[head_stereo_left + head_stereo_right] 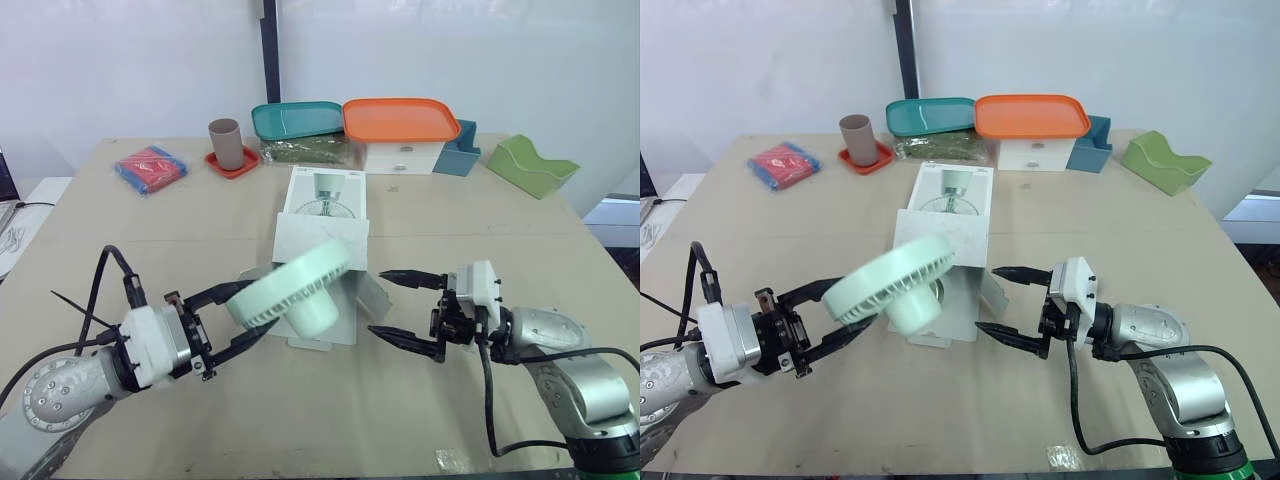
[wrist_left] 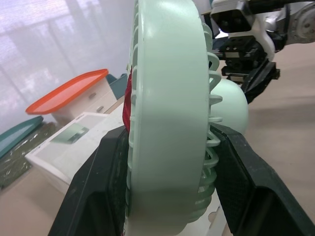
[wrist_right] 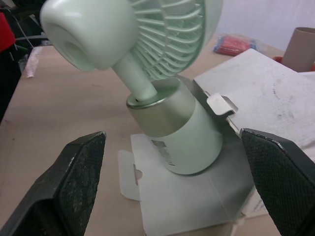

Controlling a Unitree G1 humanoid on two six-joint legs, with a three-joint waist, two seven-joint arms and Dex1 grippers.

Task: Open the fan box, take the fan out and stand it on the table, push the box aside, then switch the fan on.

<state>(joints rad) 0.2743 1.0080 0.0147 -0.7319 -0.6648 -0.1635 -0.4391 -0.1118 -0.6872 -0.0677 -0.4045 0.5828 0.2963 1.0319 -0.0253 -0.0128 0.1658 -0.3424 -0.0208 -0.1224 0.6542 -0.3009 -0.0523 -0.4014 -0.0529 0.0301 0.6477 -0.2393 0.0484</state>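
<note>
Between left gripper (image 1: 245, 315) fingers, clamped edge-on across its round head: fan (image 1: 290, 282). Base down on box flap just past the fingertips, neck leaning up toward left arm, back hub turned toward right gripper (image 1: 382, 303). Right fingers spread wide beside base, touching nothing. Beyond, box (image 1: 322, 215) flat on table (image 1: 470, 240), lengthwise away.

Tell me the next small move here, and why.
Probably carry the fan sideways off the box onto bare table. The left gripper is shut on the fan's head, the fan is tilted with its base over the box's open flap, and the right gripper is open beside the base, so it isn't standing on the table yet.
</note>
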